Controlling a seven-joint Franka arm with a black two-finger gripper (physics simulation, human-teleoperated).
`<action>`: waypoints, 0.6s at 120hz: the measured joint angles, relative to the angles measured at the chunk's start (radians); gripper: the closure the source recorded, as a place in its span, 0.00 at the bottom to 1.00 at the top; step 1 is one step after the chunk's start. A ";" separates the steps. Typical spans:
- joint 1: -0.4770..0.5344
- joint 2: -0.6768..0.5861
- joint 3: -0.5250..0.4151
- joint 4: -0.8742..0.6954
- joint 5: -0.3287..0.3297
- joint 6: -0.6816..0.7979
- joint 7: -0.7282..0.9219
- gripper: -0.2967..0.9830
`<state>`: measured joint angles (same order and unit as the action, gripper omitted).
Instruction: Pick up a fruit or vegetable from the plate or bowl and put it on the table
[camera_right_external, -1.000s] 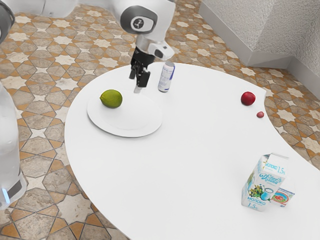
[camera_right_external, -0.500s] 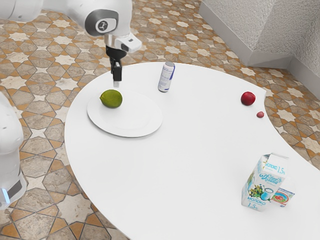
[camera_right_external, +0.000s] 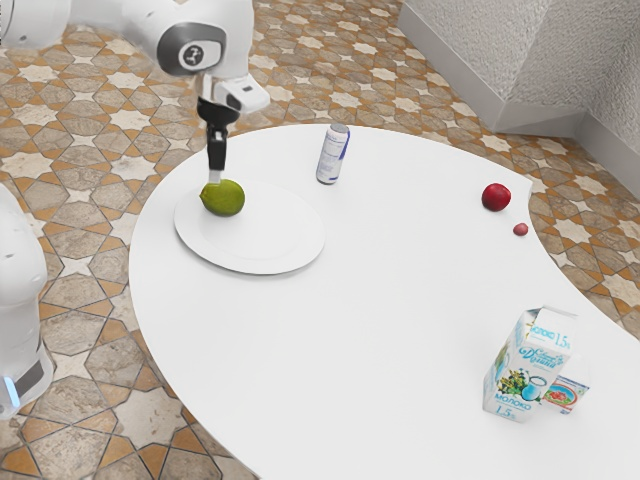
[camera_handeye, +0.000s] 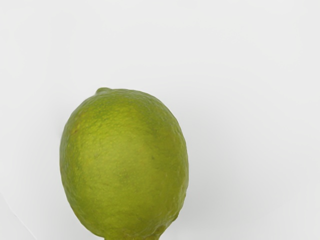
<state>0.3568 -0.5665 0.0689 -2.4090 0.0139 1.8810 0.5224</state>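
My gripper (camera_right_external: 215, 176) points down just above the green lime (camera_right_external: 223, 198), its tip close to the fruit's upper edge on the exterior view's left side. From this side one finger hides the other, so the spread between them cannot be read. The lime rests near the rim of the white plate (camera_right_external: 280, 250), which lies on the white table (camera_right_external: 390, 300). In the wrist view the lime (camera_handeye: 125, 160) is large and near, with the pale plate (camera_handeye: 250, 125) behind it.
A white and blue can (camera_right_external: 333, 155) stands behind the plate. Toward the exterior view's right are a red fruit (camera_right_external: 496, 197) and a small reddish one (camera_right_external: 520, 230). A milk carton (camera_right_external: 528, 365) stands nearer, with a small package (camera_right_external: 567, 393) beside it.
My hand has travelled toward the exterior view's left, from near the can to over the lime, and has turned. It is lower over the lime than half a second ago. The lime has stayed put.
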 joint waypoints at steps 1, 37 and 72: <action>0.000 0.003 0.000 0.005 0.000 0.000 0.001 0.23; 0.000 0.158 0.038 0.084 -0.005 0.018 0.036 0.23; 0.004 0.267 0.038 0.074 -0.037 0.061 0.062 0.23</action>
<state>0.3607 -0.2999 0.1074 -2.3353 -0.0227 1.9420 0.5843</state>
